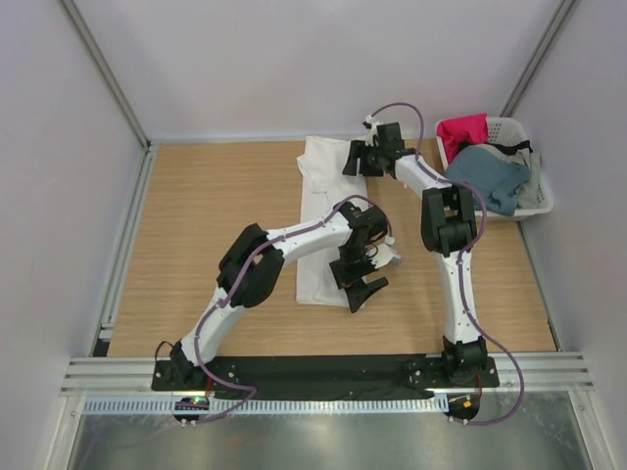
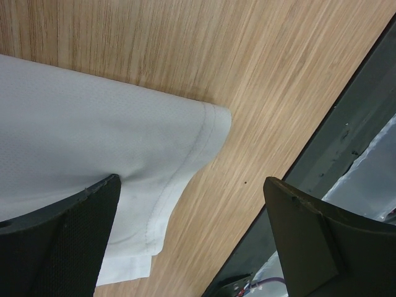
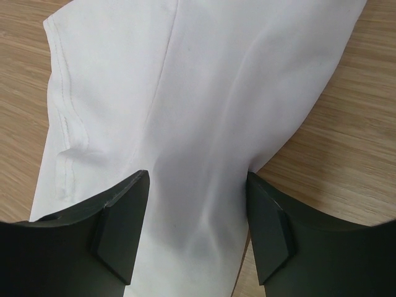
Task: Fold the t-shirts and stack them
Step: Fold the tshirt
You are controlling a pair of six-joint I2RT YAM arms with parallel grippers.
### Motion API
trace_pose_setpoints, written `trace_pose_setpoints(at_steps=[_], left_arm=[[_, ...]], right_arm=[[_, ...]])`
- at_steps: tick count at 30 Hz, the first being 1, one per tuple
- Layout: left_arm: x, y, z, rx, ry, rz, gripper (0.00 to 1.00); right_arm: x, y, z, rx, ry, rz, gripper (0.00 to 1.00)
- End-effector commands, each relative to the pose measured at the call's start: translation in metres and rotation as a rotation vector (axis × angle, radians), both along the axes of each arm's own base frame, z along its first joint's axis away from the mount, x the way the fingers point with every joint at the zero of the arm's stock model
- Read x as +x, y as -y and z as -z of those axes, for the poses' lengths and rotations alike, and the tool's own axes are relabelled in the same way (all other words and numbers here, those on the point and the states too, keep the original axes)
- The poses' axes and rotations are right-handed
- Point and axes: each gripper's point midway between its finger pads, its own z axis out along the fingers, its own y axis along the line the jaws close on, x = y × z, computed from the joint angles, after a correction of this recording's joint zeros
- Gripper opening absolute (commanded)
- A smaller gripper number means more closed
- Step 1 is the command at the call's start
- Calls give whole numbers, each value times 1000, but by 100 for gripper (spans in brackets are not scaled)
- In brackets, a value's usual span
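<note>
I see my left gripper [image 1: 358, 284] released over the near hem of the white t-shirt [image 1: 315, 211]; my right gripper [image 1: 351, 160] is spread open, straddling its far end.

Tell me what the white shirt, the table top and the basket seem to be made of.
White t-shirt: soft knit cloth, probably cotton or a blend, matte; it creases softly and shows stitched hems.
Table top: wood or wood-look laminate, smooth with a low sheen; fine straight grain lines.
Basket: likely moulded white plastic; stiff slotted walls.

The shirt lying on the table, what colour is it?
Plain white; the shirt shows best in the right wrist view.
</note>
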Motion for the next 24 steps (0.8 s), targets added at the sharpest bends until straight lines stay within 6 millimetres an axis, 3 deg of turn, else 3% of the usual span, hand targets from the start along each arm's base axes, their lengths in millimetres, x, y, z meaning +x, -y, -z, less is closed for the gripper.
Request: trace_pose_setpoints(at_steps=[1, 5, 7, 8, 9, 10, 11, 12, 15, 17, 18, 19, 20, 21, 22, 23, 24], left_arm=[[2, 7, -3, -15, 49, 5, 100], [9, -4, -20, -12, 128, 17, 100], [16, -9, -35, -20, 185, 10, 100], [18, -12, -57, -61, 222, 11, 100], [20, -15, -68, -73, 247, 4, 100], [27, -20, -78, -85, 276, -13, 100], [29, -26, -88, -95, 297, -25, 100], [38, -33, -108, -122, 325, -74, 100], [53, -48, -149, -193, 340, -183, 100], [78, -65, -163, -209, 383, -285, 99], [86, -70, -171, -220, 398, -337, 100], [99, -83, -178, -215, 393, -460, 100], [109, -88, -178, -217, 412, -519, 100], [114, -95, -176, -206, 406, -581, 100], [122, -103, -177, -212, 396, -663, 100], [119, -109, -165, -186, 359, -700, 100], [118, -111, -159, -184, 318, -742, 98]], right_arm=[[4, -18, -10, 29, 24, -24, 68], [9, -7, -21, -30, 58, 4, 69], [17, 17, -43, -100, 104, 92, 73], [19, 28, -54, -108, 116, 133, 74], [20, 38, -81, -102, 150, 171, 76], [18, 55, -89, -96, 148, 213, 77], [14, 60, -100, -64, 145, 229, 77], [8, 64, -130, -29, 175, 233, 77], [-19, 77, -140, 31, 107, 241, 77], [-44, 82, -156, 74, 67, 239, 77], [-55, 82, -158, 93, 43, 239, 77], [-74, 80, -140, 129, -42, 252, 77], [-92, 78, -156, 166, -47, 247, 77], [-110, 69, -153, 218, -96, 212, 77], [-137, 63, -131, 270, -210, 226, 76], [-154, 57, -138, 317, -230, 210, 76], [-172, 50, -133, 365, -292, 197, 75]])
